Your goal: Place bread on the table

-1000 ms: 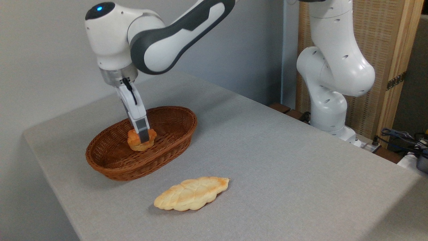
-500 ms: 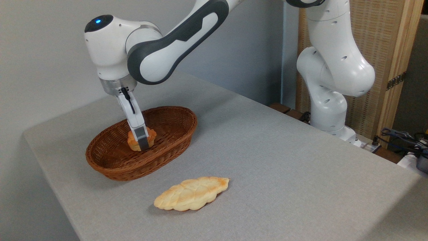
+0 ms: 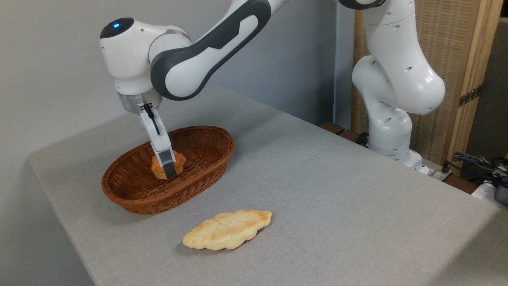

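Room: plain grey wall behind, a slatted wood-and-cane screen at right, loose cables past the table's far right corner.
Surface: the table, light grey fabric-like top, rounded near-left corner.
Basket: brown oval wicker basket on the left part of the table, long axis running from near left to far right.
Bread: the bread, small orange-brown bun, sits upright inside the basket, twisted top facing up, paler base down. Round, so no clear long axis.
Gripper: the gripper comes down from above, slightly tilted, the near finger across the front of the bun. Cannot tell whether the jaws are open or closed around the bun; the far finger is hidden behind it.
Height: the bun rests on the basket floor.
Loaf: long flat pale leaf-shaped loaf lies on the table nearer than the basket, apart from it, tip pointing right and slightly away.
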{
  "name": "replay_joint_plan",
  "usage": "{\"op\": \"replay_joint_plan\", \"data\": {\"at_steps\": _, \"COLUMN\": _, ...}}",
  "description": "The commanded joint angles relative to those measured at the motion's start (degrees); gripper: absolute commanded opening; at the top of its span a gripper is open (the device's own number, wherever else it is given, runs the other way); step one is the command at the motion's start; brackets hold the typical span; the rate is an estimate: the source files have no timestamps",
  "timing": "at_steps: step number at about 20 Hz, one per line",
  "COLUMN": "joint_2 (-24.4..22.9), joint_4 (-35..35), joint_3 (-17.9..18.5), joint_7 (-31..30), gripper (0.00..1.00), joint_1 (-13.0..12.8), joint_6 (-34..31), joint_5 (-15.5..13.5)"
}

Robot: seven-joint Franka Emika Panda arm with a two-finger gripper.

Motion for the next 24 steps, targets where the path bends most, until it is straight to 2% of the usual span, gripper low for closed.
{"op": "replay_joint_plan", "data": {"at_steps": 1, "joint_2": 0.0, "joint_4": 0.1, "joint_3": -0.1, "joint_7": -0.2, "gripper": 0.58, "joint_1": 0.0, "joint_6": 0.1, "joint_5": 0.9}}
{"op": "replay_joint_plan", "data": {"at_steps": 16, "joint_2": -1.2, "joint_4": 0.1, "joint_3": 0.0, "joint_7": -0.4, "gripper": 0.57, "joint_1": 0.0, "joint_6": -0.1, "joint_5": 0.8}}
{"op": "replay_joint_plan", "data": {"at_steps": 22, "joint_2": -5.6, "joint_4": 0.2, "joint_3": 0.8, "joint_7": -2.3, "gripper": 0.60, "joint_1": 0.7, "joint_6": -2.1, "joint_5": 0.4}}
{"op": "replay_joint_plan", "data": {"at_steps": 24, "joint_2": -7.6, "joint_4": 0.2, "joint_3": 2.8, "joint_7": -2.0, "gripper": 0.60, "joint_1": 0.8, "joint_6": -4.4, "joint_5": 0.4}}
